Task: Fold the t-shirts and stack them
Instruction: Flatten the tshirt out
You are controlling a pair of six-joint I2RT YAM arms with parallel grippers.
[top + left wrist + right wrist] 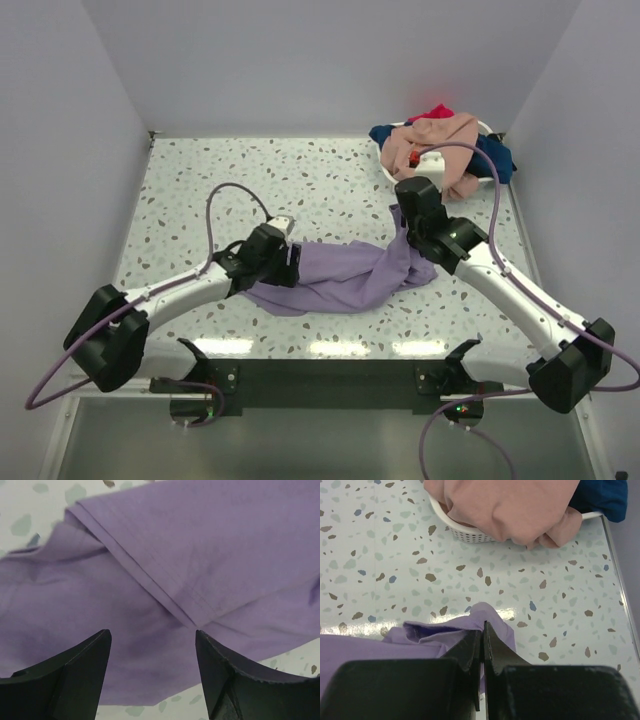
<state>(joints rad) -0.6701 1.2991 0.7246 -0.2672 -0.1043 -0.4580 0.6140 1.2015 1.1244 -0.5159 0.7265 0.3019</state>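
A lavender t-shirt (340, 275) lies crumpled across the middle of the table. My left gripper (288, 268) hovers over its left end; in the left wrist view its jaws (152, 632) stand open, with the lavender fabric (200, 555) and a stitched hem below and nothing between the fingers (75, 675). My right gripper (402, 212) is at the shirt's right end. In the right wrist view it (482, 626) is shut on a raised edge of the lavender shirt (420, 635). Peach-pink (440, 140), navy (500, 155) and red (438, 111) t-shirts are heaped at the back right.
A white basket (465, 534) at the back right corner holds the heap, with the peach shirt (505, 505) spilling over its rim and navy cloth (605, 497) beside it. Walls close the table on three sides. Purple cables loop over both arms.
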